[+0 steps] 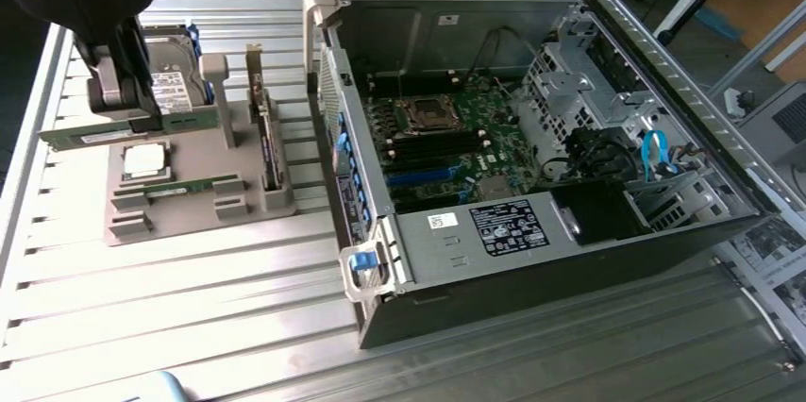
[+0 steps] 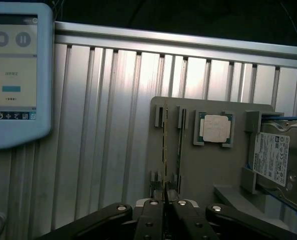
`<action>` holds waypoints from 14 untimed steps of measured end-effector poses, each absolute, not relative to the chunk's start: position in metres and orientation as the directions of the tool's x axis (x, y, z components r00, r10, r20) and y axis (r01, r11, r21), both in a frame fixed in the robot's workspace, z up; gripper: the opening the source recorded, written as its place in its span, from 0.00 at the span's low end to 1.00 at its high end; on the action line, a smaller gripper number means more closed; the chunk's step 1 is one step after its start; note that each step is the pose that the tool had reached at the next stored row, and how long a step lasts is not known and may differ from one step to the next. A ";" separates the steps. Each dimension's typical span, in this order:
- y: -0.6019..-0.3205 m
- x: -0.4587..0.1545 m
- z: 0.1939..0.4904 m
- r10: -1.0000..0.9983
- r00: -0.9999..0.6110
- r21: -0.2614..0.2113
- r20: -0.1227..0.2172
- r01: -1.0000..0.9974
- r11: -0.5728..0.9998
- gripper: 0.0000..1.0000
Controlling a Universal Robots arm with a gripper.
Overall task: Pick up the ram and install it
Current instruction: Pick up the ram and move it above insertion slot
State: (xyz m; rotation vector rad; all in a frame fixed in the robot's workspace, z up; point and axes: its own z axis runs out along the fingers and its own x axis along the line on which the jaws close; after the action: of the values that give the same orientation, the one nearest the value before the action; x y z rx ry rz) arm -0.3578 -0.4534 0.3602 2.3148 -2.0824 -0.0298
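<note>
Green ram (image 1: pixel 70 136) hangs in the gripper (image 1: pixel 132 119), fingers clamped together on its thin board, apparently lifted clear of its cradle. Pickup looks done, install not. Beneath it, grey tray (image 1: pixel 189 232) carries a second stick (image 1: pixel 176 186) seated in its holder, silver CPU (image 1: pixel 142 160), hard drive (image 1: pixel 174 86) and an upright expansion card (image 1: pixel 260 128). Farther off, toward the exterior view's right, open computer case (image 1: pixel 529 260) with motherboard (image 1: pixel 466 128) exposed. Ram well apart from it; memory slots look unfilled.
</note>
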 end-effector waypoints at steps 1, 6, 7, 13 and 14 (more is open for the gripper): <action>-0.453 -0.358 0.361 -0.994 0.105 0.034 0.004 -0.994 -0.105 0.13; -0.453 -0.358 0.362 -0.994 0.106 0.033 0.005 -0.994 -0.105 0.13; -0.453 -0.358 0.363 -0.994 0.106 0.034 0.005 -0.994 -0.105 0.13; -0.453 -0.358 0.366 -0.994 0.106 0.034 0.005 -0.994 -0.105 0.13; -0.453 -0.358 0.366 -0.994 0.106 0.034 0.005 -0.994 -0.105 0.13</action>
State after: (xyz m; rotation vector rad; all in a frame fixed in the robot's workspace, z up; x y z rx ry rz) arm -0.3577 -0.4533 0.3662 2.3144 -2.0819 -0.0290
